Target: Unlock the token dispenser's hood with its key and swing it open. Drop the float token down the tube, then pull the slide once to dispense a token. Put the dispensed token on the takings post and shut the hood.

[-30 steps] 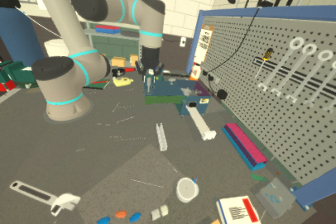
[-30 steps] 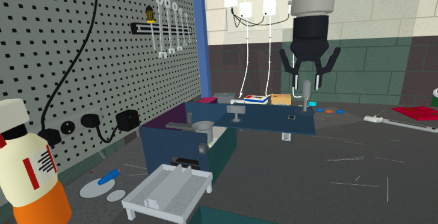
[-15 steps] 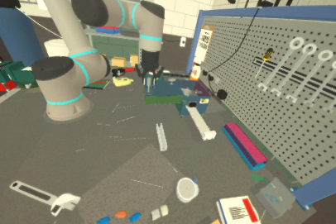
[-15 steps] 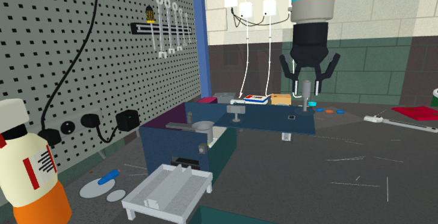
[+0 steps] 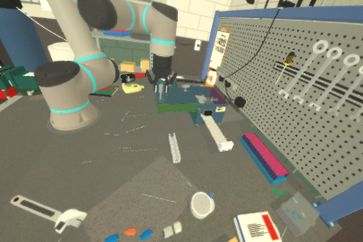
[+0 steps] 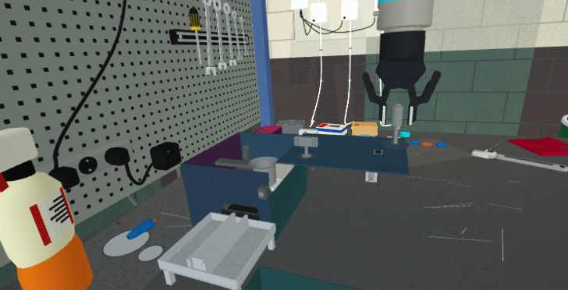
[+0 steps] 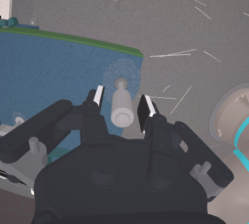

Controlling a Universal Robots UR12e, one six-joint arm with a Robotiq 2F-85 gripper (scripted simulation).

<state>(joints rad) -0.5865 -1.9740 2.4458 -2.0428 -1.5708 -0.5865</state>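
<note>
My gripper point(image 6: 396, 120) point(image 7: 122, 102) point(image 5: 162, 85) is open and holds nothing. It hangs straight down over the grey knob point(image 6: 397, 118) point(image 7: 122, 108) at the far end of the blue hood point(image 6: 342, 154) point(image 7: 54, 75). The knob stands upright between my fingers. The hood is swung open and lies flat, out to the side of the dispenser body point(image 6: 230, 184) point(image 5: 203, 102). A grey tube mouth point(image 6: 263, 165) shows in the open top. A small key point(image 6: 305, 143) stands in the hood. A white slide tray point(image 6: 218, 248) point(image 5: 217, 135) sticks out of the dispenser's front.
A cream and orange bottle point(image 6: 35, 216) stands close to the second side camera. The pegboard point(image 6: 127, 69) with wrenches walls one side of the dispenser. A white bar point(image 5: 174, 147), a round tub point(image 5: 202, 204), a wrench point(image 5: 44, 211) and small coloured tokens point(image 5: 129, 233) lie on the floor.
</note>
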